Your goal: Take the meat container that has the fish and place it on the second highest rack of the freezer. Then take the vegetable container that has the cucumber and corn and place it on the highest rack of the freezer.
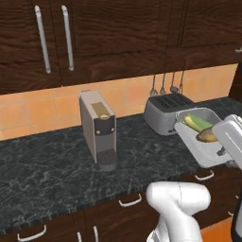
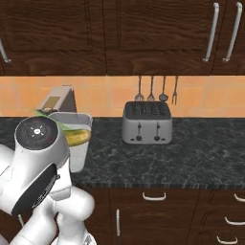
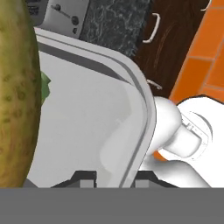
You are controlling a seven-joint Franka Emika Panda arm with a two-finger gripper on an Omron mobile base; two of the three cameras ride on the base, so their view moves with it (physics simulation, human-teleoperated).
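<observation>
Above counter: vegetable container point(image 1: 202, 142) rides tilted, off the stone, toaster point(image 1: 166, 112) just beside at 10 o'clock.
Gripper point(image 3: 114, 177): clamped astride container's rim.
Contents: corn point(image 1: 208, 136) and cucumber point(image 1: 197, 123) inside.
Hidden: fingertips point(image 3: 85, 178) mostly cut off.

Toaster point(image 1: 164, 113) close behind lifted container point(image 1: 201, 142); coffee machine point(image 1: 98, 128) apart.

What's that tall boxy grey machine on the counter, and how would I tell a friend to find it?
Start at the dark marbled counter under the wooden wall cupboards. Left of the silver four-slot toaster stands the coffee machine, alone against the orange tiles. It is a narrow upright grey box with a brass-coloured lid and a small drip stand at its foot, far taller than the squat toaster.
</observation>
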